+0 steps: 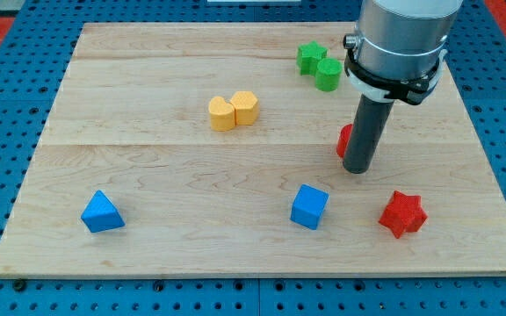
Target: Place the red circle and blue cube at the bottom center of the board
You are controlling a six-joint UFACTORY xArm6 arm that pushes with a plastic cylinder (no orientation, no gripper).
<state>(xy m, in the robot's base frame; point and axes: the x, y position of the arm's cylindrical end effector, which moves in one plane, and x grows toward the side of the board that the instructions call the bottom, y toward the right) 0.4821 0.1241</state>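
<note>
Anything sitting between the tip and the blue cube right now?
No. In the camera view, bare wood separates my tip from the blue cube toward the view's bottom left. The red circle sits mostly hidden behind the rod; the red star lies off to the view's right.

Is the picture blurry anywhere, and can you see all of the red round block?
Camera view: sharp and evenly lit, soft shadows only. The red circle is mostly hidden behind my rod, just its left edge showing beside my tip. The blue cube is crisp.
</note>
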